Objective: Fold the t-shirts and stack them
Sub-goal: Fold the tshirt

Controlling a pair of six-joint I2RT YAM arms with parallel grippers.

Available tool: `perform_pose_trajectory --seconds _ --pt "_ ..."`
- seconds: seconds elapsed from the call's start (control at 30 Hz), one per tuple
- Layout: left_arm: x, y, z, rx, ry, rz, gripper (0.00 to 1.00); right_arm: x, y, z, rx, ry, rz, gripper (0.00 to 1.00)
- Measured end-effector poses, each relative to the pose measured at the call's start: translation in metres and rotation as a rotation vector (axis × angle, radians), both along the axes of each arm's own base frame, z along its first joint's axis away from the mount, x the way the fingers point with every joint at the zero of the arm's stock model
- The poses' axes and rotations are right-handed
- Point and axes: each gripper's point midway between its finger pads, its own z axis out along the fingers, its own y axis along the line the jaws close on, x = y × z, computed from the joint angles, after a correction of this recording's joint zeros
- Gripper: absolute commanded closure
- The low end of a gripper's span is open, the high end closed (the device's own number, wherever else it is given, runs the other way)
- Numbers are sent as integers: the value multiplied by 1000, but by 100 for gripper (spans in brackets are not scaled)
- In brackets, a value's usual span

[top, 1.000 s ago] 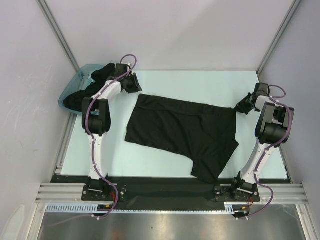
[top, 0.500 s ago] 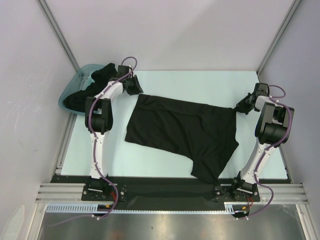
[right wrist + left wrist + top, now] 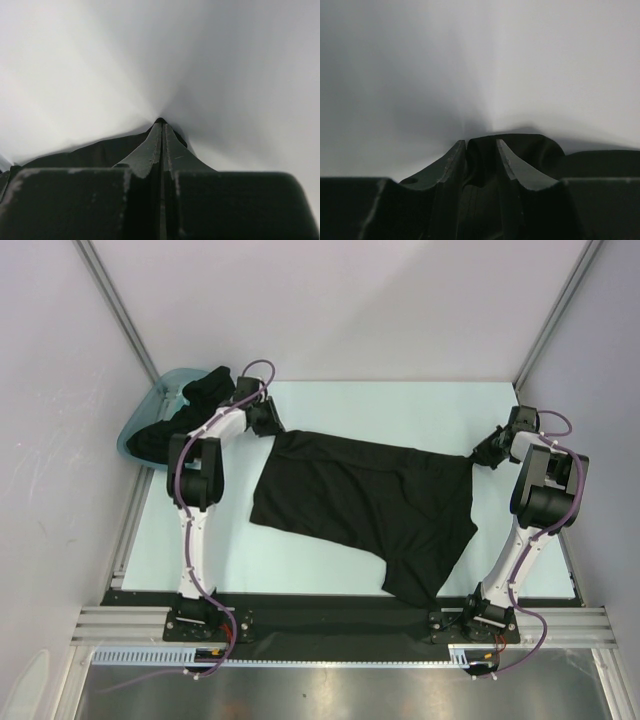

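Top external — right claw [image 3: 487, 456] clenched on t-shirt [image 3: 360, 505] corner, left claw [image 3: 270, 420] parted at far-left edge

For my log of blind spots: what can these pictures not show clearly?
Shirts in the teal tub: count unclear, top view; black folds merge, left arm covers some.
Left gripper: left wrist view, black cloth between black fingers; grip unclear.
Spread t-shirt: underside hidden, top view.

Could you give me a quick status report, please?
Right gripper shut on corner of black cloth t-shirt. Left gripper open, cloth between fingers. Teal plastic tub aside, not blocking.
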Motion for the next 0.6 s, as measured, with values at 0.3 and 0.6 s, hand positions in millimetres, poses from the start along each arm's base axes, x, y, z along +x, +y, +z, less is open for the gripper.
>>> perform_pose_trajectory --seconds 0.3,0.6 --pt "-17 2 2 7 -1 -2 49 0 -1 0 2 -1 -1 100" --pt "-16 3 5 10 -10 -2 53 0 0 0 4 -3 0 100"
